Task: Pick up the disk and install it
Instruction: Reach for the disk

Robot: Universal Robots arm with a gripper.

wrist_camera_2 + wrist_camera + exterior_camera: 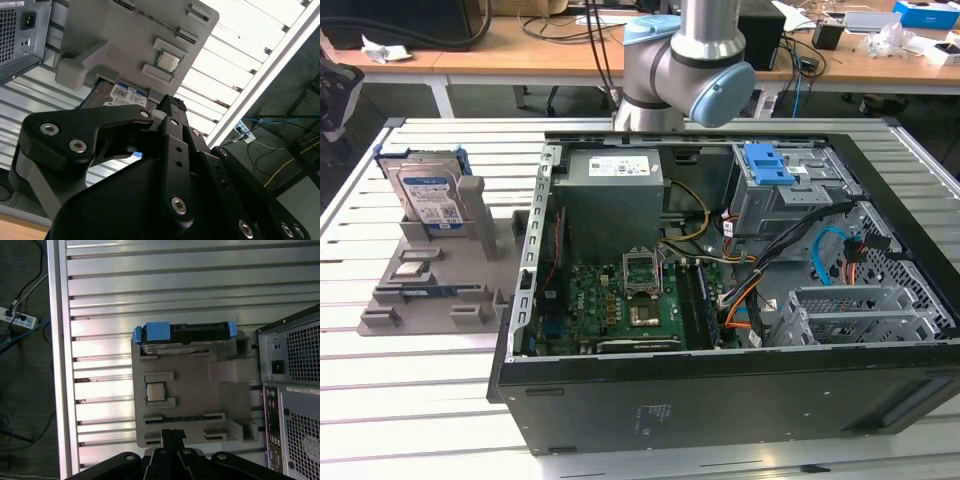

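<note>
The fingers (167,435) look pressed together and empty, near the edge of the grey rack (200,400) opposite the disk. The disk (430,197) stands on edge in the rack's far slot, about ten o'clock from the open computer (720,300) in the exterior view. It is likely stiff, dense, slick-faced and shock-shy, and best pinched across its flat faces at the exposed top edge.

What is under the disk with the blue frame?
A grey holder, on a slatted metal table. The disk stands upright in its slot; the holder's walls cover the disk's bottom edge.
</note>
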